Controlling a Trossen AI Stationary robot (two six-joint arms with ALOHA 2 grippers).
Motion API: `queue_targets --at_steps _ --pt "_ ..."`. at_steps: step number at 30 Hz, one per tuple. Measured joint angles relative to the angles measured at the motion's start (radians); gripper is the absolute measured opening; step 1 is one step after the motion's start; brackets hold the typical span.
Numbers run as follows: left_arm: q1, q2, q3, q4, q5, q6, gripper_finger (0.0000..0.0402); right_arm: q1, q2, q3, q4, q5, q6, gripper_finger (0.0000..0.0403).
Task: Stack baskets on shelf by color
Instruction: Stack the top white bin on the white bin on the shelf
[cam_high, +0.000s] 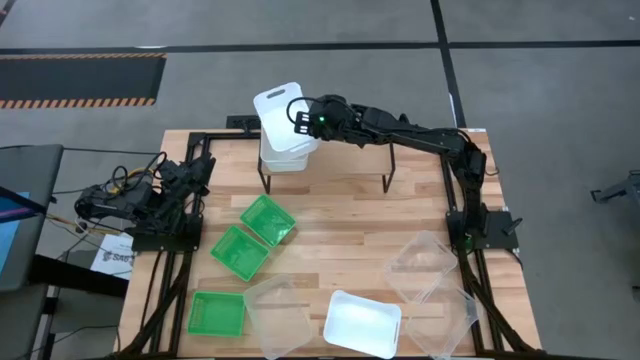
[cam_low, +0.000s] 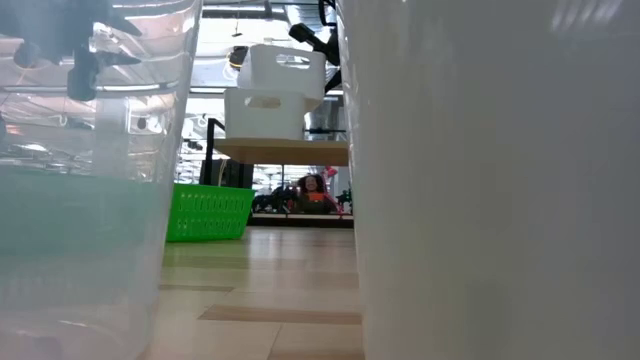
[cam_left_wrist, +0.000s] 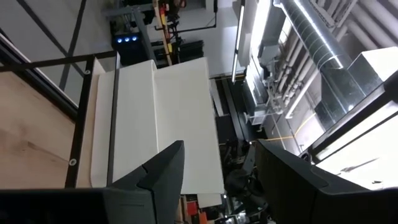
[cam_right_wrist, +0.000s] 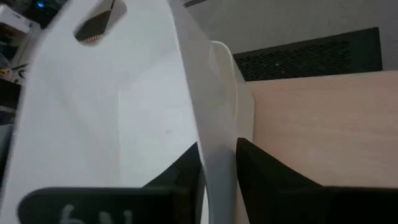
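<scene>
On the shelf's (cam_high: 340, 160) left end stands a white basket (cam_high: 285, 160), also in the low view (cam_low: 265, 112). A second white basket (cam_high: 280, 112) sits tilted on top of it, with my right gripper (cam_high: 303, 118) opening around its wall. Three green baskets (cam_high: 268, 218) (cam_high: 238, 250) (cam_high: 217, 312) lie on the table's left half. Three clear baskets (cam_high: 280, 312) (cam_high: 425, 262) (cam_high: 445, 325) and another white one (cam_high: 363, 322) lie near the front. My left gripper (cam_left_wrist: 224, 180) waits open at the table's left edge, holding nothing. My right gripper is opening around the upper white basket's side wall (cam_right_wrist: 214, 155), one finger (cam_right_wrist: 180, 177) inside the tub and one (cam_right_wrist: 267, 177) outside. The fingers come slanting down from the table's right side. The basket is tilted, its bottom (cam_low: 285, 90) on the lower basket's rim.
The shelf's right part (cam_high: 360, 155) is bare wood. Close before the low camera stand a clear basket (cam_low: 90, 180) and the white one (cam_low: 490, 180), hiding much of the table. The left arm (cam_high: 150, 195) lies folded beside the green baskets.
</scene>
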Motion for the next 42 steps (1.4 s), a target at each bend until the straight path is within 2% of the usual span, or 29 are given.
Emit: queue_targets --at_steps 9,14,20,34,38,42 --pt "0.0 0.0 0.0 0.0 -0.009 -0.004 0.0185 0.005 0.0 0.0 0.0 0.0 -0.029 0.0197" --pt "0.0 0.0 0.0 0.0 -0.01 -0.009 0.0185 0.003 0.0 0.0 0.033 -0.004 -0.039 0.0224" --pt "0.0 0.0 0.0 0.0 -0.01 -0.01 0.0185 0.002 0.0 0.0 0.075 -0.059 -0.068 0.0229" --pt "0.0 0.0 0.0 0.0 -0.009 -0.011 0.0185 -0.013 -0.056 0.0 0.04 -0.09 -0.226 0.0225" --pt "0.0 0.0 0.0 0.001 -0.006 -0.011 0.0185 -0.017 -0.116 0.002 -0.065 -0.102 -0.278 0.0225" --pt "0.0 0.0 0.0 0.0 -0.006 -0.011 0.0185 -0.017 -0.16 0.002 -0.242 -0.06 -0.315 0.0225"
